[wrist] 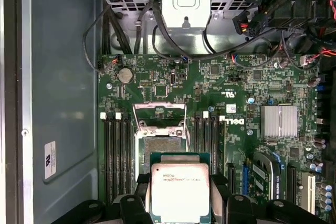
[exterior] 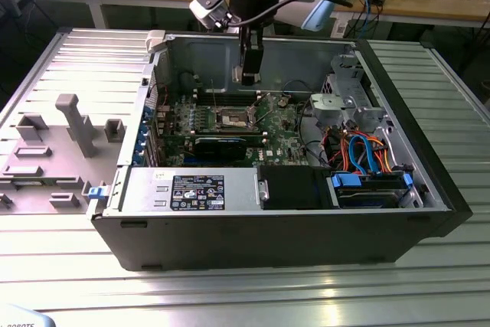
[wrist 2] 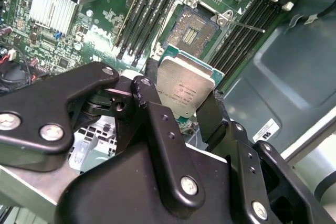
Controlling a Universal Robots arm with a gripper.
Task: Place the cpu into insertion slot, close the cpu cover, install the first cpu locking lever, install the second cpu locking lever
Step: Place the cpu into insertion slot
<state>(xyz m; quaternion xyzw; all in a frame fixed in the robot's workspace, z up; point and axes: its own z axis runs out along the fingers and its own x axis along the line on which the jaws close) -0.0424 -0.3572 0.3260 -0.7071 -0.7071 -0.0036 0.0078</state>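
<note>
Clasping the cpu (wrist: 180, 190), the claw (exterior: 249, 76) hangs above the case's (exterior: 260, 239) insertion slot (wrist: 160, 148).

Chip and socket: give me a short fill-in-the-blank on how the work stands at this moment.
The pincer is shut on the ____.
The socket is ____, its contacts bare.
The metal cover at the socket's edge is swung ____.
Missing words: chip; empty; open.

Cpu held above the open slot.
The silver-topped, green-edged cpu (wrist: 180, 190) sits clamped in the gripper (exterior: 249, 75). The slot (wrist: 159, 149) shows its dark centre bare, and the cover (wrist: 159, 106) is swung up.
</note>
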